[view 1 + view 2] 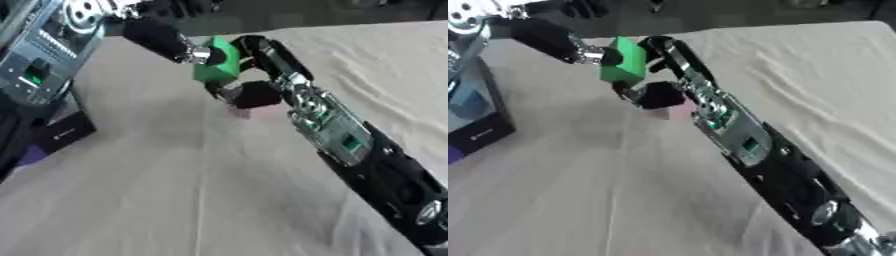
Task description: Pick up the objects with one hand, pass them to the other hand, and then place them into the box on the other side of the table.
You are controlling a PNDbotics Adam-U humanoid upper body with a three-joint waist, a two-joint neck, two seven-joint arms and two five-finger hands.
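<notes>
A green block (216, 61) hangs above the far middle of the table, held by my right hand. My left hand (162, 37) comes in from the upper left, and its fingertips reach the block's left side. My right hand (267, 60) reaches up from the lower right. Its fingers curl over the block's right side, with the thumb (254, 95) below it. A small pink thing (674, 111) lies on the cloth just under the right hand, partly hidden by it. A dark box (483, 131) stands at the left edge with a blue thing (467, 102) inside.
A beige wrinkled cloth (175, 190) covers the table. My right forearm (350, 145) crosses the right half diagonally. My left arm's silver housing (44, 50) hangs over the box at the upper left. The table's far edge meets a dark background.
</notes>
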